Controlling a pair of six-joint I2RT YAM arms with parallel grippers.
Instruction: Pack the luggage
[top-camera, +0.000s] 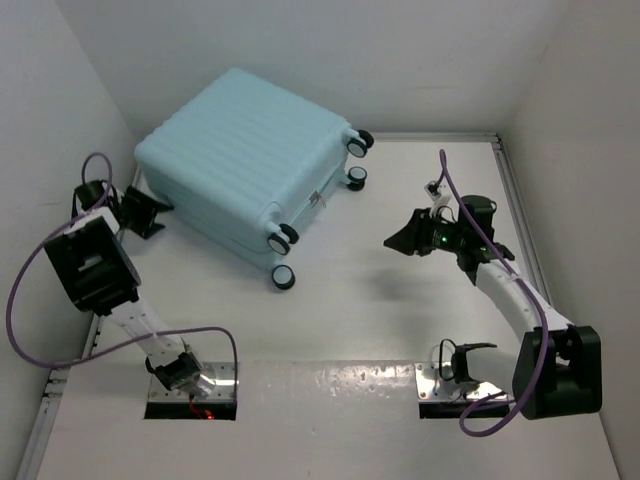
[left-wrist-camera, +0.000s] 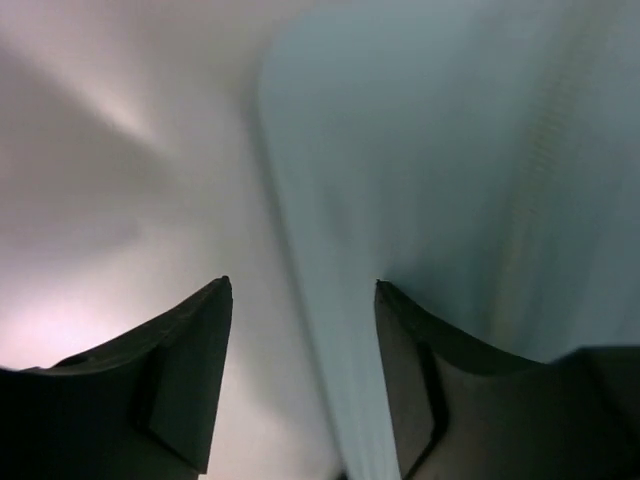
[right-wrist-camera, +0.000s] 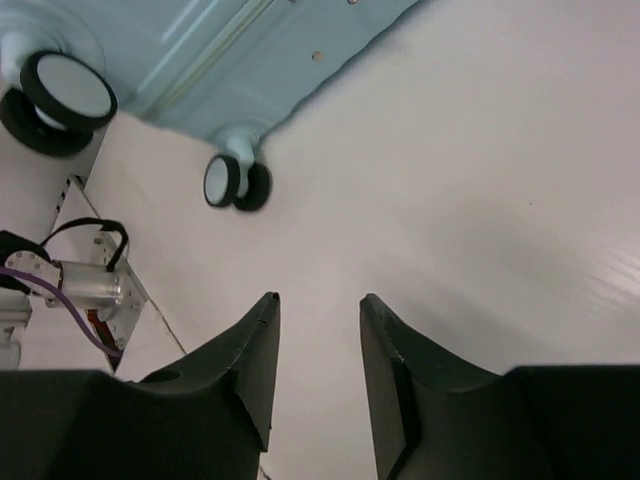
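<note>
The luggage, a pale aqua ribbed hard-shell suitcase, lies shut on the white table at the back left, its small black wheels facing the middle. My left gripper sits against the case's left side. In the blurred left wrist view it is open, and the luggage's rounded edge runs up between its fingers. My right gripper hovers open over bare table to the right of the case. In the right wrist view it holds nothing, with the luggage and two wheels at the upper left.
White walls close in the table on the left, back and right. A raised rail runs along the right side. The two arm bases and their purple cables occupy the near edge. The left arm's mount shows in the right wrist view.
</note>
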